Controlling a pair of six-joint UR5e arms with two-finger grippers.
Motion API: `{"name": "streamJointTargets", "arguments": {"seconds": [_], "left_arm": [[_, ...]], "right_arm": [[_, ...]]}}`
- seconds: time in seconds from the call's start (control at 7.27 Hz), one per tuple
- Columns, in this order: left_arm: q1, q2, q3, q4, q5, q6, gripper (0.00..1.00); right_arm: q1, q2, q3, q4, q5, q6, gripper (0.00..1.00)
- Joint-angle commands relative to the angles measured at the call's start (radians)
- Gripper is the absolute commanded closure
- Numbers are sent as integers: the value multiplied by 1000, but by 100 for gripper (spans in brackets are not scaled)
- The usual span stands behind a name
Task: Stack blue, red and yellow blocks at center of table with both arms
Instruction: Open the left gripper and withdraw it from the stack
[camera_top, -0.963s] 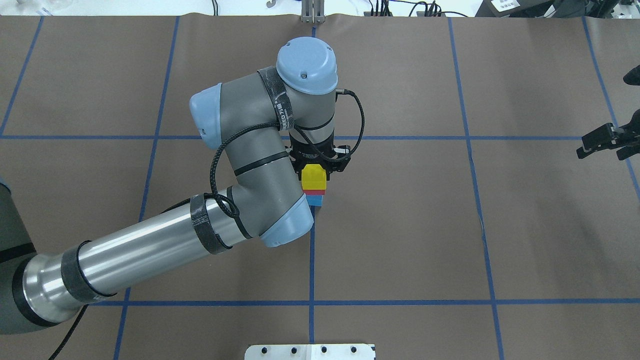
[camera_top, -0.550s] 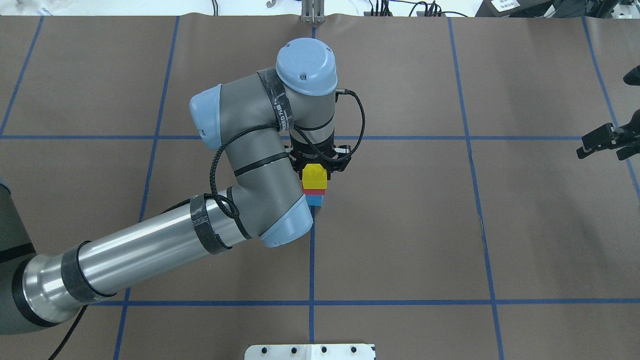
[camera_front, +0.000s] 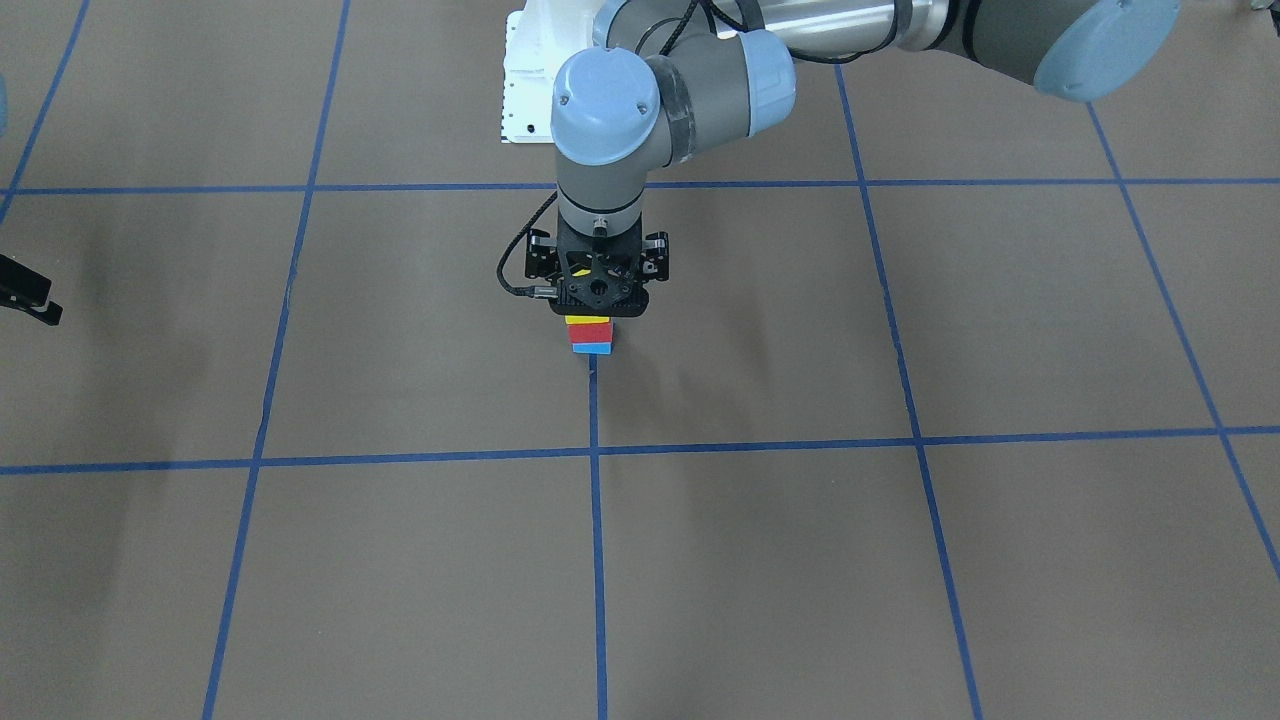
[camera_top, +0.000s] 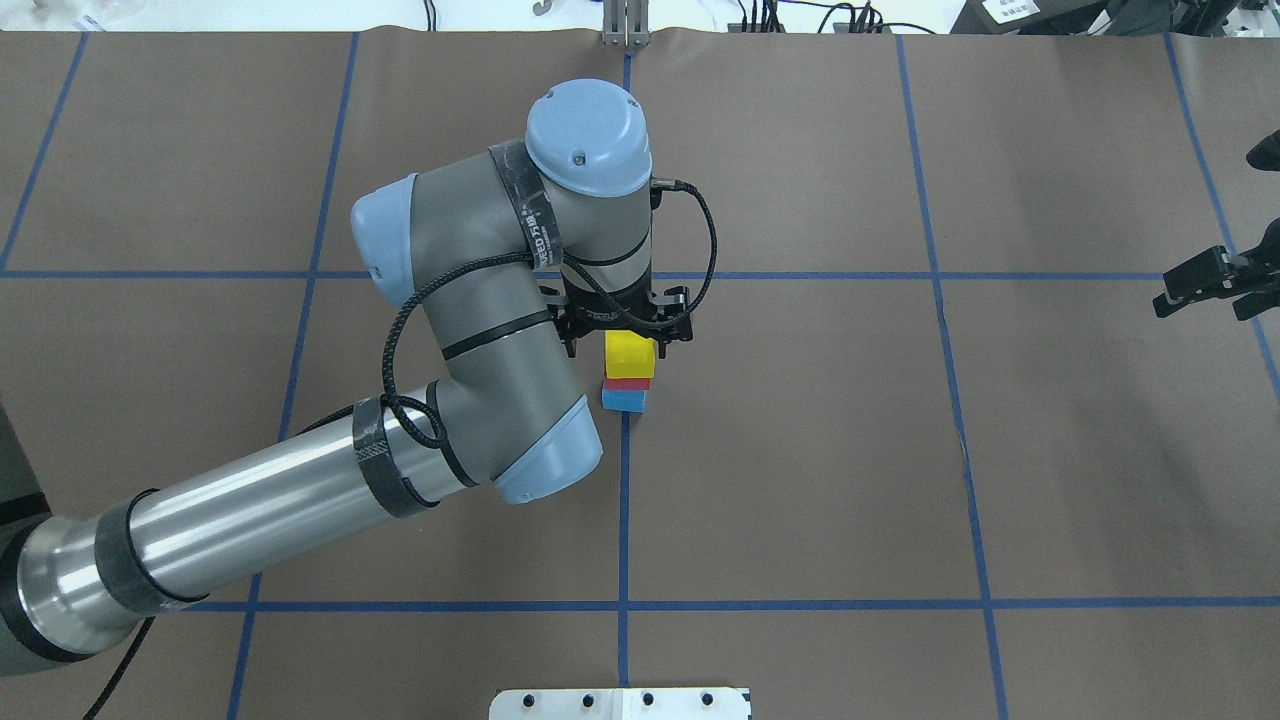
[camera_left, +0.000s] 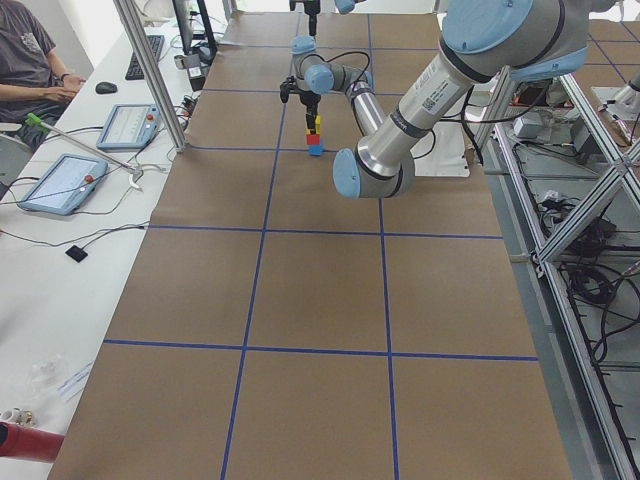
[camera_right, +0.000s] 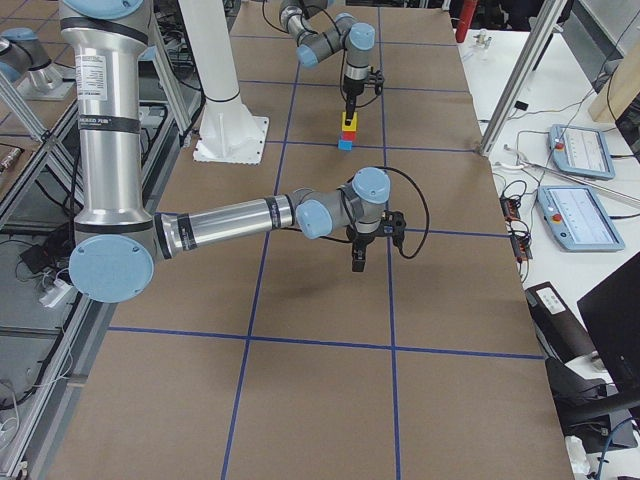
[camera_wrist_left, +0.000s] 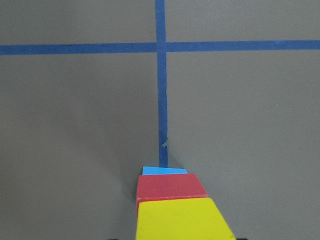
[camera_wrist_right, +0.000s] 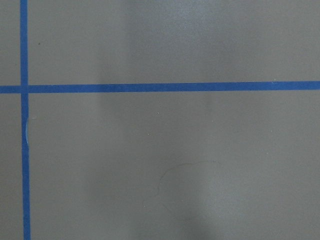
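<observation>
The yellow block (camera_top: 630, 350) sits on the red block (camera_top: 627, 382), which sits on the blue block (camera_top: 624, 400). The stack stands at the table's centre on a blue tape line. In the left wrist view the yellow (camera_wrist_left: 182, 220), red (camera_wrist_left: 170, 187) and blue (camera_wrist_left: 164, 171) blocks lie straight below the camera. My left gripper (camera_top: 625, 325) hangs open around the yellow block (camera_front: 588, 320), no longer holding it. My right gripper (camera_top: 1215, 285) is open and empty at the table's right edge, far from the stack.
The brown table cover carries a grid of blue tape lines (camera_top: 622, 500). The white robot base plate (camera_top: 620, 703) sits at the near edge. An operator (camera_left: 30, 60) and tablets (camera_left: 60, 180) are on a side bench beyond the far edge.
My left gripper has opened, so its fingers have let go of the yellow block. The stack stays in place. The right arm has not moved.
</observation>
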Motion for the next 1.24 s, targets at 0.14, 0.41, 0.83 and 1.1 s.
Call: {"name": "streamJointTargets", "arguments": {"seconds": [0.14, 0.41, 0.83, 1.1], "left_arm": [[-43, 179, -332, 127, -8, 98, 0], [-78, 358, -522, 129, -8, 160, 0], [-278, 626, -633, 126, -61, 483, 0], [-527, 805, -612, 112, -155, 818, 0]], "right_arm": [[3, 0, 2, 2, 0, -7, 0], [11, 0, 3, 2, 0, -7, 0], [84, 0, 14, 2, 5, -23, 0], [168, -23, 43, 3, 18, -70, 0]]}}
